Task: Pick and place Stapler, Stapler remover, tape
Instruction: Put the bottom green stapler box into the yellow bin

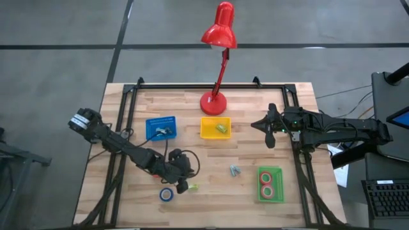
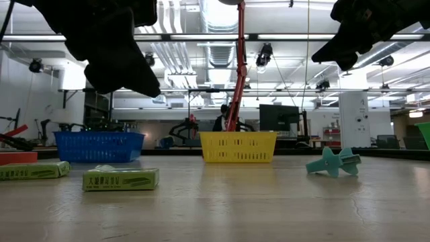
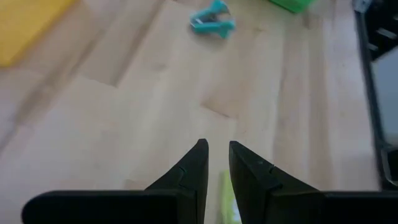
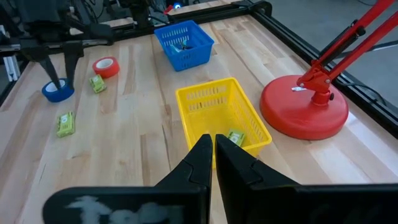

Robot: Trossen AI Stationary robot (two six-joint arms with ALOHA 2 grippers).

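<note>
Two tape rolls lie loose near the left gripper point(image 1: 181, 181): the blue tape point(image 4: 57, 91) just beside it, the red tape point(image 4: 106, 66) near. Its fingers stand slightly parted, empty, over a green staple box point(image 3: 227, 198) — a descent here risks pinching the box instead. The stapler remover point(image 3: 211, 18) lies well apart. The right gripper point(image 4: 213, 155), pressed nearly together, waits beside the yellow bin point(image 4: 221, 115).

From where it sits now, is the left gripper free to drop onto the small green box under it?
Probably yes. The left gripper hangs over the green box, fingers slightly apart, with the blue tape close by; nothing looks in the way.
</note>
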